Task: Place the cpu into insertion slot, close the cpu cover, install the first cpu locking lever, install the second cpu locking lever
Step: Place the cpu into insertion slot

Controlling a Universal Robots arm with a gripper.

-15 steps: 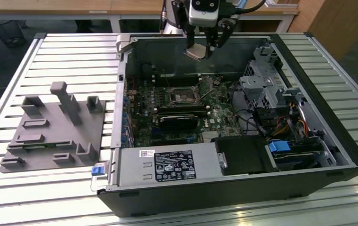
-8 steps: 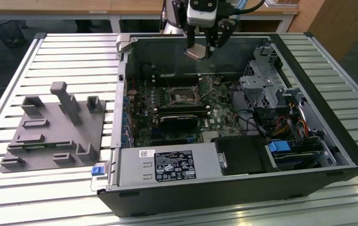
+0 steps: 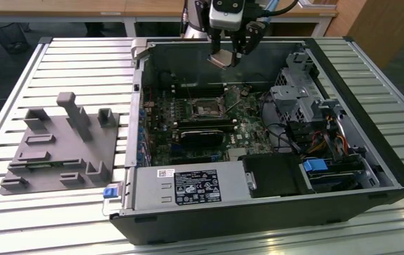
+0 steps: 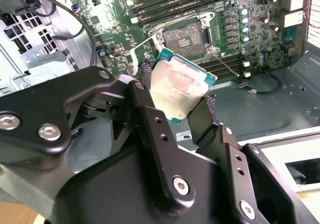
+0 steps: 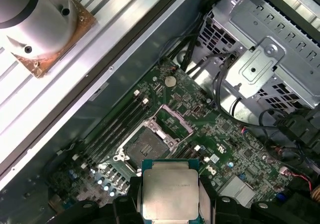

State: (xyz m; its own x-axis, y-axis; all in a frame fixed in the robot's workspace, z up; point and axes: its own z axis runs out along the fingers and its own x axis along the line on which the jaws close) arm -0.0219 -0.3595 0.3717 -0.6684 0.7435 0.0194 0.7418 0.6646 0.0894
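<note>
clamping the cpu (image 4: 181, 89) by two opposite edges in the gripper (image 4: 177, 97), hanging high over the open case (image 3: 187, 64), just inside one wall and clear of its rim, with free air all round. showing a pale silver-beige top edged in green, tilted in the exterior view. hovering well above the slot (image 5: 146, 146), its dark centre bare, with the cover (image 5: 174, 118) standing open beside it.

Exterior view overlooks case (image 3: 258, 220); both wrist views closely face its motherboard (image 5: 235, 134) (image 4: 107, 37).
</note>
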